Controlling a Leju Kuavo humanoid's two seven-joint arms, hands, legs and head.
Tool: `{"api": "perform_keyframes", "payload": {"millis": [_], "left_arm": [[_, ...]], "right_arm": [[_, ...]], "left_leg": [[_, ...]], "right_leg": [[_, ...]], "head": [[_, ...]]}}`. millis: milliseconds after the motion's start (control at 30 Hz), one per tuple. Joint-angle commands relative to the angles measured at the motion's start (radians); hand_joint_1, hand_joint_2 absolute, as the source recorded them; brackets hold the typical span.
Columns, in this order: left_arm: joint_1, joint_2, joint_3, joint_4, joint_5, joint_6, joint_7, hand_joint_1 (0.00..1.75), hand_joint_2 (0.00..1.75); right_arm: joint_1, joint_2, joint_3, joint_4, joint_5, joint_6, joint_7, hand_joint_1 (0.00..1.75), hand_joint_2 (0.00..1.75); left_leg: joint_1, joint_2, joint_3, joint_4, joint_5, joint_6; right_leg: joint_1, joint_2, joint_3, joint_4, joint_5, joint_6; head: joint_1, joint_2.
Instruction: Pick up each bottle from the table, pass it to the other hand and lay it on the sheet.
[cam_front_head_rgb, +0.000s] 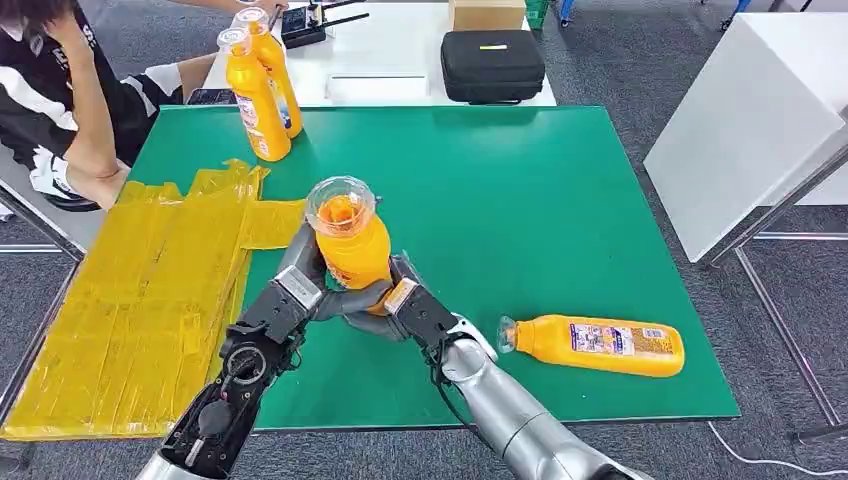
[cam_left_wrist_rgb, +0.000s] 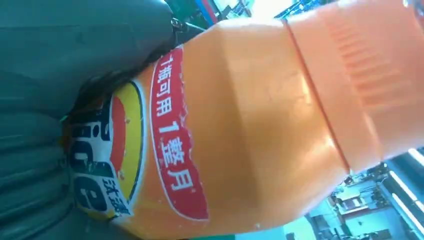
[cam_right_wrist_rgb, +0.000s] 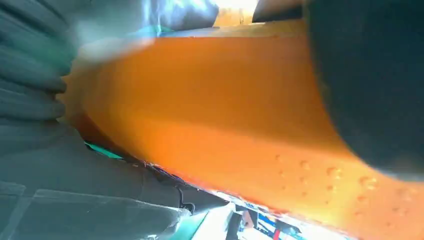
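The place looks like a robotics lab or test room. Ahead of the hands, a green work table (cam_front_head_rgb: 560, 180) stands on grey carpet (cam_front_head_rgb: 640, 60), with a white desk (cam_front_head_rgb: 400, 60) beyond carrying a black equipment case (cam_front_head_rgb: 492, 64), and a person (cam_front_head_rgb: 60, 90) seated beside.

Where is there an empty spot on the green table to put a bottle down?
The widest bare stretch of the green table runs from the two standing bottles rightward, above the lying bottle. The yellow sheet is bare too. It is crowded at the front middle, where both hands hold a bottle.
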Motion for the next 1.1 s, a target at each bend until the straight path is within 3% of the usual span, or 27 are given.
{"api": "perform_keyframes", "payload": {"millis": [33, 167, 200, 233, 367, 400, 433, 467, 567, 633, 800, 900, 967, 1100], "left_arm": [[-0.024, 0.025, 0.005, 0.003, 0.029, 0.005, -0.007, 1.75, 1.75], [-0.029, 0.022, 0.022, 0.001, 0.038, 0.011, -0.005, 1.75, 1.75], [-0.031, 0.022, 0.027, 0.001, 0.039, 0.011, -0.005, 1.75, 1.75], [-0.030, 0.021, 0.029, 0.000, 0.040, 0.011, -0.005, 1.75, 1.75], [-0.021, 0.023, 0.047, -0.008, 0.042, 0.015, -0.006, 1.75, 1.75], [-0.023, 0.023, 0.049, -0.009, 0.043, 0.016, -0.007, 1.75, 1.75], [-0.026, 0.024, 0.052, -0.010, 0.043, 0.017, -0.007, 1.75, 1.75], [-0.027, 0.025, 0.054, -0.011, 0.042, 0.019, -0.007, 1.75, 1.75], [-0.045, 0.042, 0.044, -0.009, 0.000, 0.015, 0.005, 1.75, 1.75], [-0.056, 0.050, 0.061, -0.005, -0.116, 0.104, 0.014, 1.75, 1.75], [-0.092, 0.103, 0.143, 0.031, -0.122, 0.024, 0.072, 1.75, 1.75], [-0.119, 0.127, 0.187, 0.083, -0.239, 0.090, 0.075, 1.75, 1.75], [-0.143, 0.143, 0.195, 0.122, -0.351, 0.166, 0.097, 1.75, 1.75], [-0.148, 0.138, 0.197, 0.132, -0.355, 0.166, 0.094, 1.75, 1.75]], "right_arm": [[0.015, -0.025, 0.022, -0.041, 0.005, -0.025, -0.001, 1.75, 1.75], [0.016, -0.035, 0.014, -0.075, 0.014, -0.048, 0.003, 1.75, 1.75], [0.018, -0.037, 0.012, -0.083, 0.014, -0.053, 0.006, 1.75, 1.75], [0.019, -0.037, 0.011, -0.086, 0.015, -0.055, 0.007, 1.75, 1.75], [0.041, -0.049, -0.004, -0.124, 0.015, -0.085, 0.006, 1.75, 1.75], [0.045, -0.051, -0.006, -0.133, 0.018, -0.094, 0.007, 1.54, 1.75], [0.051, -0.050, -0.010, -0.147, 0.017, -0.108, 0.005, 0.26, 1.75], [0.055, -0.050, -0.015, -0.157, 0.019, -0.124, 0.002, 0.00, 1.75], [0.079, -0.064, -0.028, -0.243, 0.006, -0.157, 0.002, 0.00, 1.75], [0.109, -0.081, -0.044, -0.331, 0.000, -0.199, 0.014, 0.00, 1.75], [0.167, -0.129, -0.083, -0.511, 0.010, -0.280, 0.046, 0.00, 1.75], [0.217, -0.151, -0.117, -0.612, 0.039, -0.354, 0.046, 0.00, 1.75], [0.242, -0.159, -0.126, -0.660, 0.054, -0.378, 0.048, 0.00, 1.75], [0.243, -0.156, -0.124, -0.666, 0.059, -0.380, 0.054, 0.00, 1.75]], "left_leg": [[0.001, 0.000, 0.005, 0.000, -0.003, -0.002], [0.001, -0.001, 0.004, 0.000, -0.002, -0.002], [0.002, 0.000, 0.011, 0.002, -0.007, -0.004], [0.001, 0.000, 0.005, 0.001, -0.003, -0.002], [0.001, 0.000, 0.004, 0.000, -0.002, -0.002], [0.001, 0.000, 0.008, 0.001, -0.004, -0.003], [0.001, 0.000, 0.005, 0.000, -0.003, -0.002], [0.001, 0.000, 0.007, 0.001, -0.004, -0.003], [0.001, -0.001, 0.004, 0.000, -0.002, -0.002], [0.001, -0.002, 0.004, 0.001, -0.002, -0.002], [0.001, -0.001, 0.007, 0.002, -0.004, -0.003], [0.000, -0.001, 0.003, 0.000, -0.001, -0.002], [0.001, -0.001, 0.008, 0.002, -0.004, -0.004], [0.001, -0.001, 0.007, 0.001, -0.004, -0.003]], "right_leg": [[0.001, -0.002, 0.005, 0.000, -0.003, -0.002], [0.001, -0.002, 0.005, 0.000, -0.002, -0.002], [0.002, -0.003, 0.011, 0.002, -0.007, -0.004], [0.001, -0.002, 0.005, 0.001, -0.003, -0.002], [0.001, -0.002, 0.004, 0.000, -0.002, -0.002], [0.002, -0.003, 0.008, 0.001, -0.004, -0.003], [0.001, -0.002, 0.005, 0.000, -0.002, -0.002], [0.001, -0.002, 0.007, 0.001, -0.004, -0.003], [0.001, -0.002, 0.004, 0.001, -0.002, -0.002], [0.001, -0.003, 0.004, 0.001, -0.003, -0.002], [0.002, -0.003, 0.006, 0.002, -0.004, -0.003], [0.001, -0.003, 0.002, 0.000, -0.002, -0.002], [0.002, -0.004, 0.007, 0.002, -0.005, -0.003], [0.002, -0.003, 0.006, 0.001, -0.004, -0.003]], "head": [[0.000, 0.000], [0.000, 0.000], [0.000, 0.000], [0.000, 0.000], [0.000, 0.000], [0.000, 0.000], [0.000, 0.000], [0.000, 0.000], [0.000, 0.000], [0.000, 0.000], [0.000, 0.000], [0.000, 0.000], [0.000, 0.000], [0.000, 0.000]]}}
